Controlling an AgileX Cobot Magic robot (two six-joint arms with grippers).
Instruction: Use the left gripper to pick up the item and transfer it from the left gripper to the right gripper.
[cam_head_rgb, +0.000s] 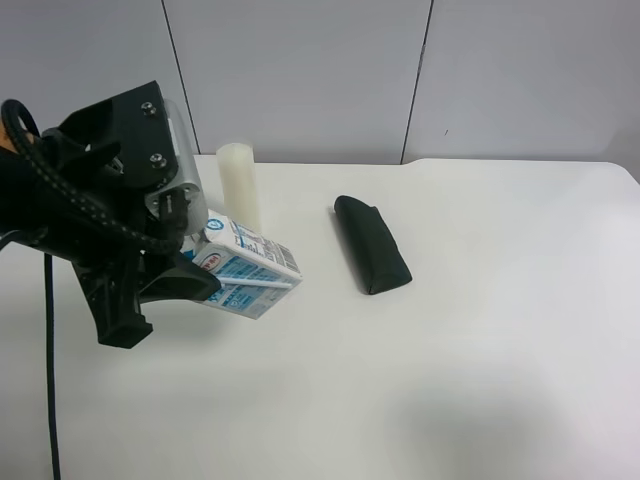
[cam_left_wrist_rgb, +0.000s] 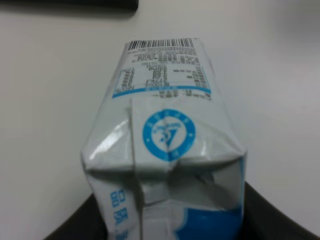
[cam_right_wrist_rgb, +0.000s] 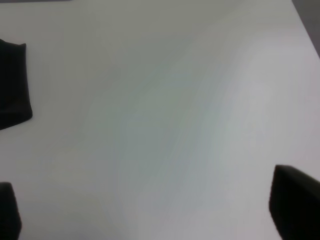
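Left hand clamped on carton, carton tilted, off surface; its rear hidden by hand. Candle base behind carton. Right hand: only fingertips in frame, spread wide, empty. Pouch well apart.

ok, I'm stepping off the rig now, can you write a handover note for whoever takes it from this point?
Left gripper: shut on the drink carton, which is tilted and looks lifted off the table.
Right gripper: open and empty, over bare table near the dark pouch; it is out of the exterior high view.
Candle stands upright behind the carton and the pouch lies mid-table; neither is part of the job.
Done: pickup with the left gripper.
To do: bring the grippers together, close the right one on the carton, then release the left.
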